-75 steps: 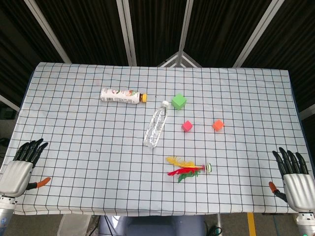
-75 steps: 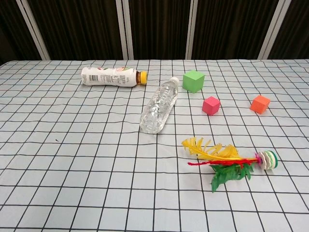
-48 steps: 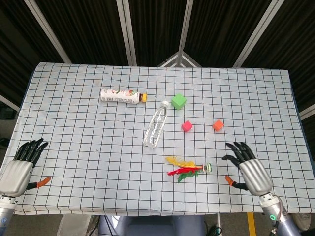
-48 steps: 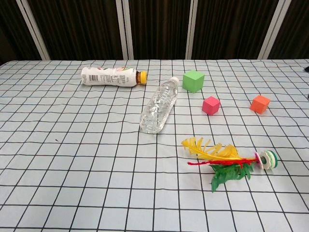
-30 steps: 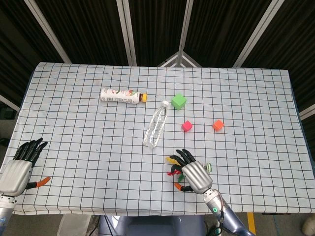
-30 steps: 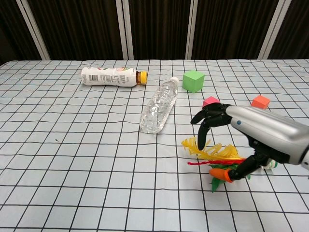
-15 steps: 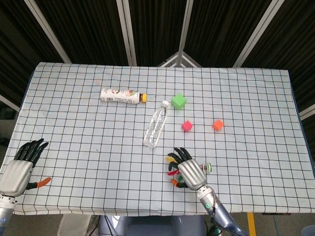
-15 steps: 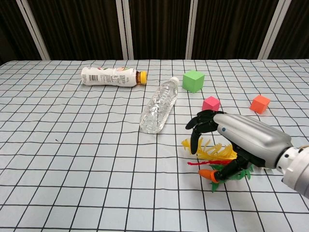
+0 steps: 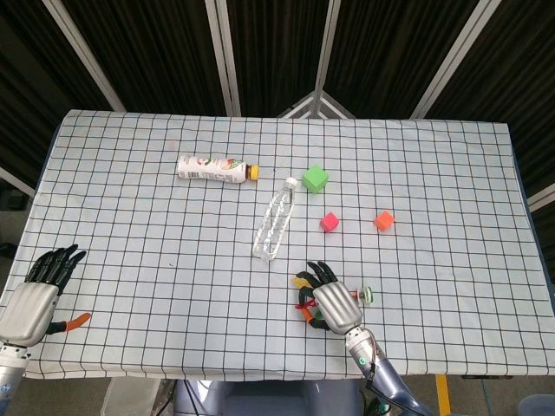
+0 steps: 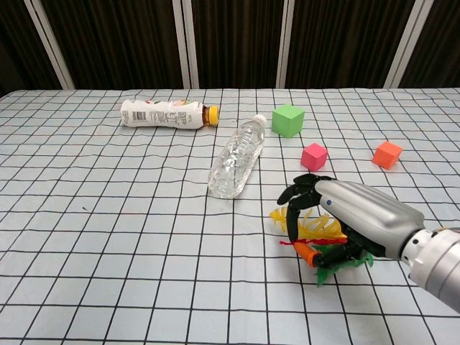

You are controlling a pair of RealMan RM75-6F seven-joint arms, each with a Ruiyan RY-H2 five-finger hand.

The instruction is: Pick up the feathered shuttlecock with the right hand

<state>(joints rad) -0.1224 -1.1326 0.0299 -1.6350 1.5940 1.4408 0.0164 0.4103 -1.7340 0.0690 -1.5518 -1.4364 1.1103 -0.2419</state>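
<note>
The feathered shuttlecock (image 10: 321, 227) lies on the checked tablecloth near the front, with yellow, red and green feathers and a round striped base (image 9: 366, 295). My right hand (image 10: 352, 215) sits on top of it. Its fingers curl down over the yellow feathers and its orange-tipped thumb presses in from the near side, so the feathers are gripped between them. In the head view the right hand (image 9: 334, 308) hides most of the feathers. My left hand (image 9: 35, 299) rests at the table's front left corner, fingers apart, holding nothing.
A clear water bottle (image 10: 237, 159) lies just behind the shuttlecock. A white drink bottle (image 10: 167, 113) lies at the back left. A green cube (image 10: 288, 120), a pink cube (image 10: 314, 156) and an orange cube (image 10: 388, 154) stand behind and to the right.
My right hand came in from the front right corner, settled lower onto the shuttlecock, and its fingers and thumb curled in around the feathers. The left hand stayed still.
</note>
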